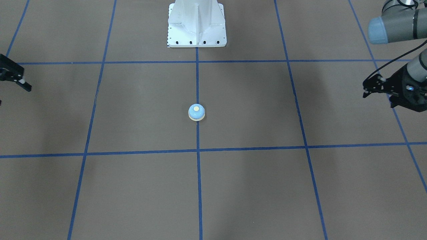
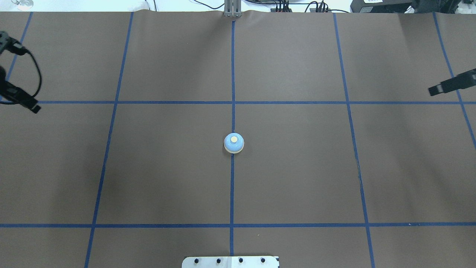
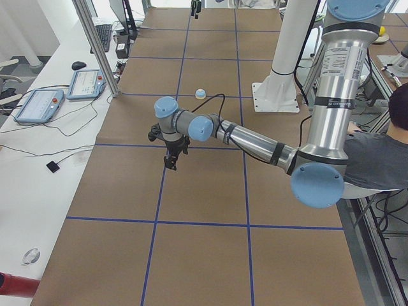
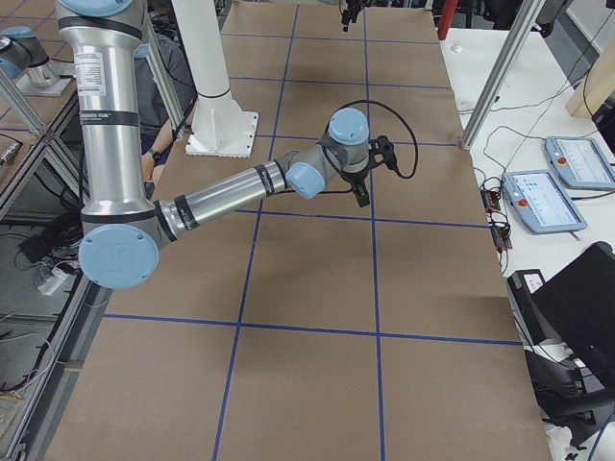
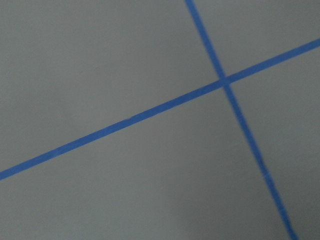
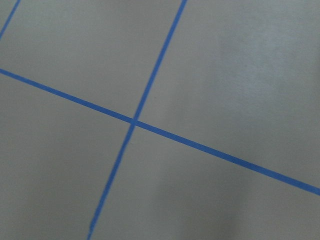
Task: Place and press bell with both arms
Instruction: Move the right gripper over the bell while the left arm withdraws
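Overhead exterior view: the bell [image 2: 234, 143] stands upright on the counter [image 2: 167, 167], cream button up. Its base sits on the central blue tape line [image 2: 233, 74], in the middle row of grid squares, roughly midway between the two cross lines. It stands free. The left end effector [image 2: 34, 108] is at this view's left edge, close to a cross line and well apart from the bell. The right end effector [image 2: 433, 90] is at the right edge, also well apart from the bell. Only part of each shows here and in the front-facing view, but the fingers of both are wide open. Exterior left view: the left arm [image 3: 255, 140] reaches out low over the counter with its end effector pointing down toward the surface. The bell lies beyond it, near the white pedestal [image 3: 277, 89]. Exterior right view: the right arm [image 4: 221, 197] is stretched out over the counter in much the same pose. Both wrist views show brown counter covering and a crossing of two blue tape lines, slightly blurred. A seated person [image 3: 382, 153] shows at the right edge of the exterior left view. Two tablet-like pendants [image 3: 38, 105] lie on a white side table [image 3: 38, 191].
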